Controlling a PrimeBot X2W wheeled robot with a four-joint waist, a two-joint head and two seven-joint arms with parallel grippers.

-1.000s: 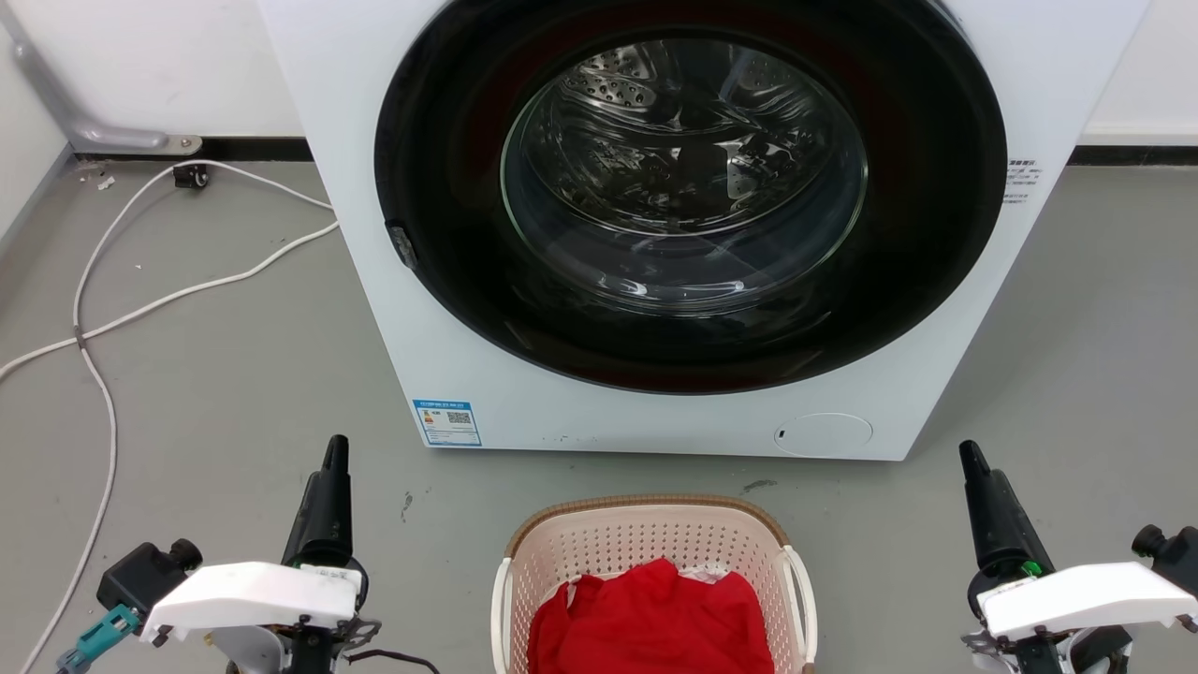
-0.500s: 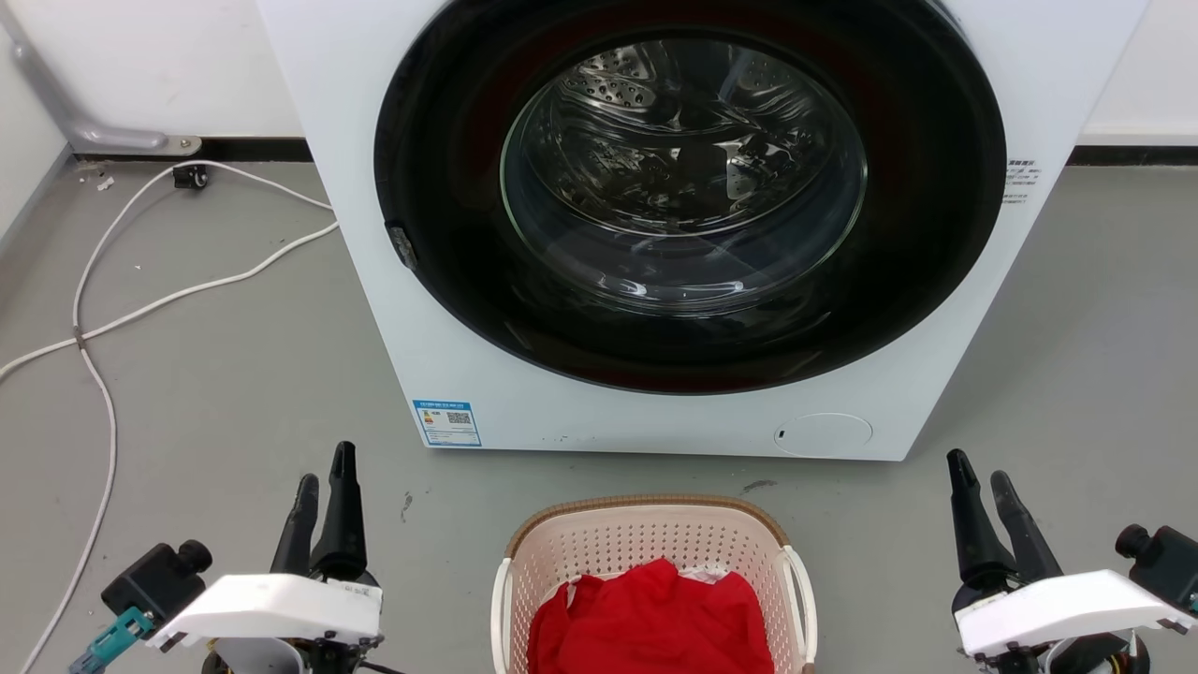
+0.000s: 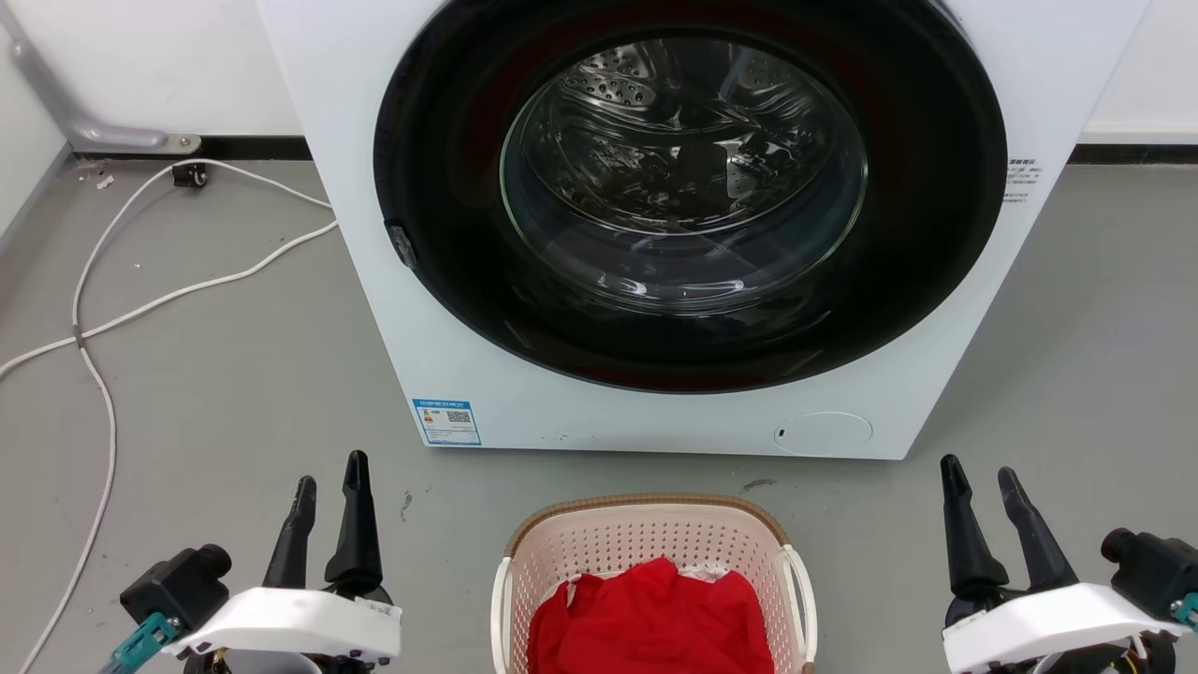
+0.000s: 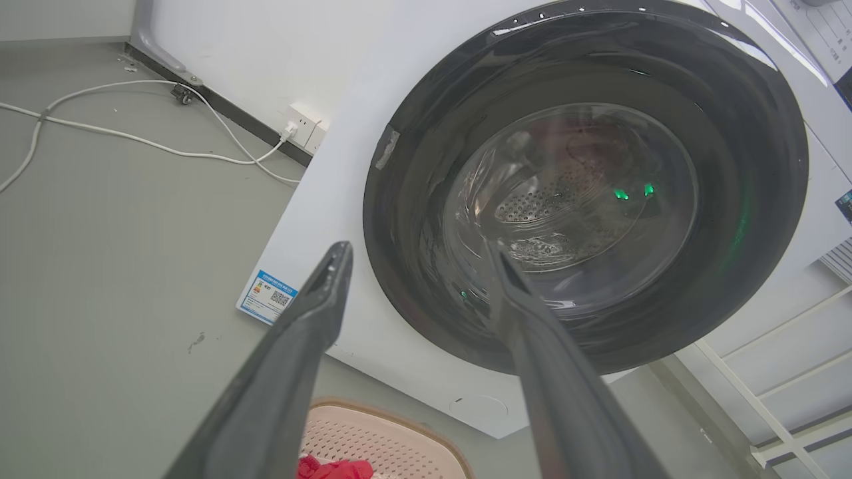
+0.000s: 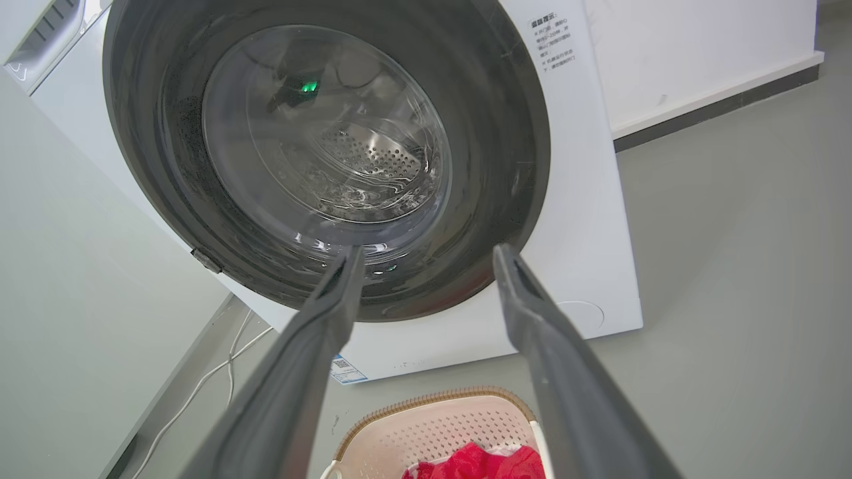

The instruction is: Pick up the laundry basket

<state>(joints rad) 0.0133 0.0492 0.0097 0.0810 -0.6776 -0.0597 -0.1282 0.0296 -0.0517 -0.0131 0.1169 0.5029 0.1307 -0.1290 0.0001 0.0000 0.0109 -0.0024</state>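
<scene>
Left gripper [image 3: 329, 471] and right gripper [image 3: 978, 466], held low, one at each side of the robot's front. On each, the two long dark fingers [image 3: 356, 524] point forward, spread apart with a clear gap between the tips, nothing between them. A white wrist housing [image 3: 290, 622] sits behind each pair.

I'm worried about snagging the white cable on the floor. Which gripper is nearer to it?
Left. The left gripper hangs open left of the basket, with the cable on the floor further left. The right gripper is beyond the basket's other side.
</scene>
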